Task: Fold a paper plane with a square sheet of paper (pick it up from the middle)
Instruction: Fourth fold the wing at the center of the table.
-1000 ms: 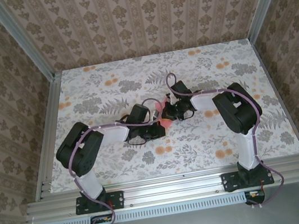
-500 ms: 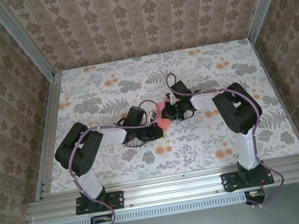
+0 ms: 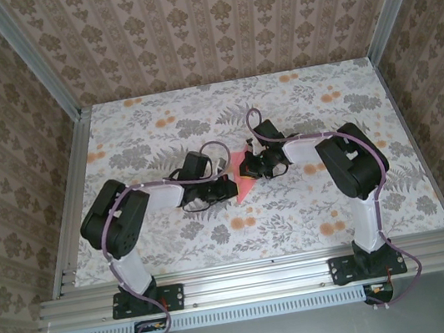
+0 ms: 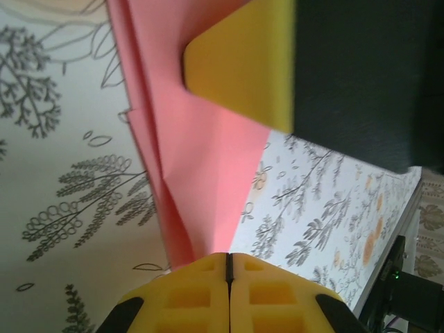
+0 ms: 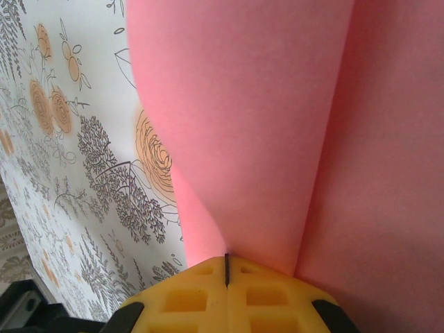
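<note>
- At mid-desk (image 3: 154, 110), top view: the pink paper (image 3: 242, 178) sits between the left hand (image 3: 226, 189) and the right hand (image 3: 255, 164), with both hands right up against it. It looks part-folded and not a dart yet. Layer detail is too small to read here.
- Left wrist view: the left hand (image 4: 229, 260) is clenched, seam tight. The paper (image 4: 201, 159) narrows down into it, but I read the shut fingers as pressing at its edge, not pinching it. Creased layers show along the paper's left edge. One of the right hand's fingers (image 4: 239, 62) rests on the paper at the far end.
- Right wrist view: the right hand (image 5: 227, 260) is clenched on the paper (image 5: 263, 125). The sheet bows up from the seam in two curved flaps, over the printed desk (image 5: 83, 139).
- Step, my read: creasing the fold, the right hand holding the paper still while the shut left fingertips slide along it.
- To do it well:
  - Keep the right hand firm and slide the left fingertips along the crease line, not across it.
  - Move slowly, since thin paper tears or slips at the pinch.
  - Line the edges up before flattening.
  - Press the crease onto the desk, and only then let go with the right hand.
- Containers: none are part of this job. The paper lies on the desk, held down by the right hand.
</note>
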You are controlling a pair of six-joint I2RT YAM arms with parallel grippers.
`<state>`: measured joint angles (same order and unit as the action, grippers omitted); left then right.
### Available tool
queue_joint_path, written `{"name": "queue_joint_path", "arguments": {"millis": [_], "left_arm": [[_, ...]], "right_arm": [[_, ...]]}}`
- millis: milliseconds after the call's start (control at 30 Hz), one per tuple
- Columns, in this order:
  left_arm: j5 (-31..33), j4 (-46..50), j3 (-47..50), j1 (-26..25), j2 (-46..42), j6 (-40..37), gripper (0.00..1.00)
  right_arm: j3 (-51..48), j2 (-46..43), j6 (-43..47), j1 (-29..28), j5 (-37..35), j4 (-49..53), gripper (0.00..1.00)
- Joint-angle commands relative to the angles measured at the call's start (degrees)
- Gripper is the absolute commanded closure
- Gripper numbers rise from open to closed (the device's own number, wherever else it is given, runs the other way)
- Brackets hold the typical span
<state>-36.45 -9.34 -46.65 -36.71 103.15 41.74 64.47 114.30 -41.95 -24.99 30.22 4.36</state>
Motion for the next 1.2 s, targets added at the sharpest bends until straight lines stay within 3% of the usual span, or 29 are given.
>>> {"name": "queue_joint_path", "arguments": {"millis": [0,133,533,967,1167], "left_arm": [[-0.8,0.1,1.1,0.0,1.1,-1.3,0.93],[2.9,3.6,1.5,-0.1,1.6,-2.4,0.94],[3.7,8.3,-2.8,-1.7,-7.0,-3.5,0.93],[3.7,3.3,-3.0,-2.4,3.6,-2.0,0.95],[5.0,3.1,1.2,-2.4,3.6,-0.6,0.96]], "right_arm": [[-0.3,2.5,1.0,0.1,-3.9,3.7,0.96],[-0.1,2.6,1.0,0.1,-3.8,3.9,0.96],[0.1,2.4,1.0,0.1,-3.8,4.2,0.96],[-0.1,2.4,0.9,0.1,-3.7,4.0,0.96],[0.1,2.2,1.3,0.2,-3.1,4.2,0.96]]}}
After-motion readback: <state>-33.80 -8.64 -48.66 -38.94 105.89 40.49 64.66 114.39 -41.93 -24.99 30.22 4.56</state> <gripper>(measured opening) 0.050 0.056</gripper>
